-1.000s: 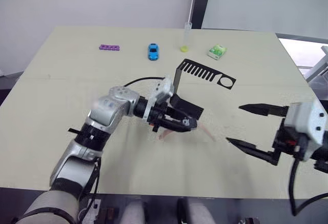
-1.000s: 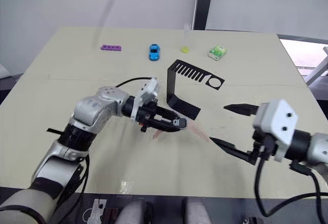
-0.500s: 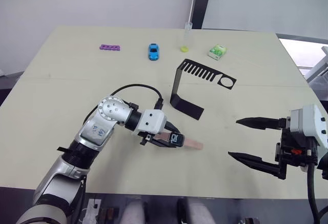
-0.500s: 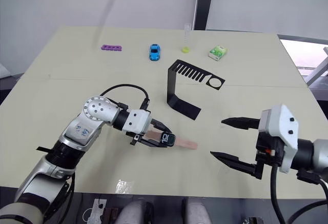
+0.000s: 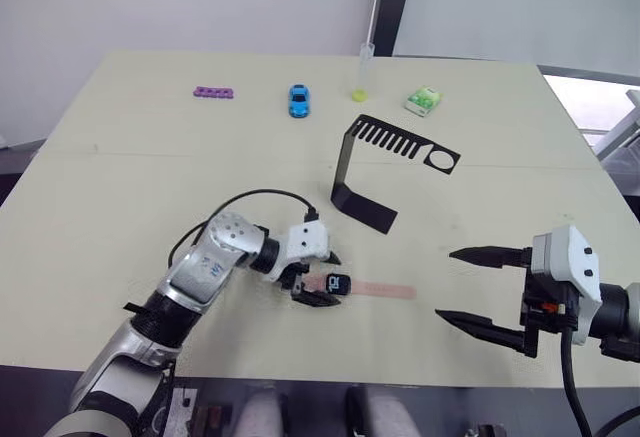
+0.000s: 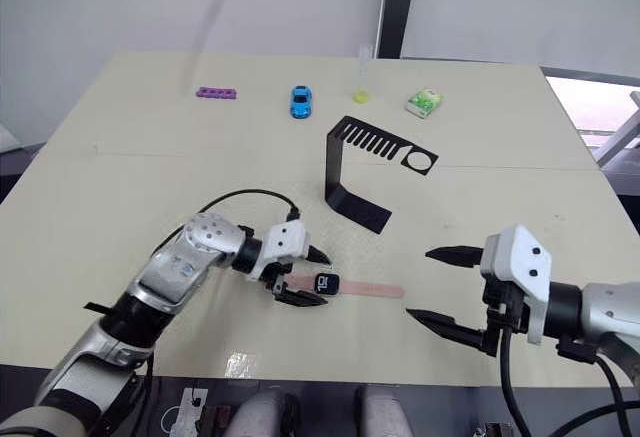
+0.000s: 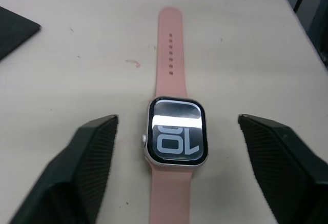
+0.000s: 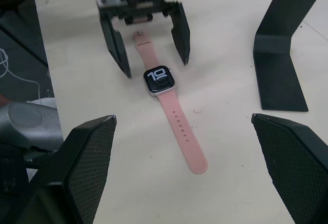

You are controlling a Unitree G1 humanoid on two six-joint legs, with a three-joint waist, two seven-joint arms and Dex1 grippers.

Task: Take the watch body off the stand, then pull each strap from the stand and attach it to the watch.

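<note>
The watch body [image 7: 177,134] lies flat on the table with its screen up, and a pink strap [image 7: 170,44] runs from each of its two ends. My left gripper [image 5: 331,279] is open, one finger on each side of the watch body [image 5: 337,283], touching nothing. The longer strap [image 5: 385,290] stretches towards my right gripper [image 5: 447,284], which hovers open and empty a short way off. The black stand [image 5: 350,170] stands bare behind the watch, nearer the table's middle.
Along the far edge sit a purple perforated strip [image 5: 214,91], a blue toy car [image 5: 298,100], a clear tube [image 5: 362,72] with a yellow bottom and a green-and-white packet [image 5: 424,102]. The stand's top arm [image 5: 410,145] juts out to the right.
My left gripper has carried the watch from beside the stand's base towards the near edge, laid it on the table and opened. The right gripper has drifted slightly left and nearer.
</note>
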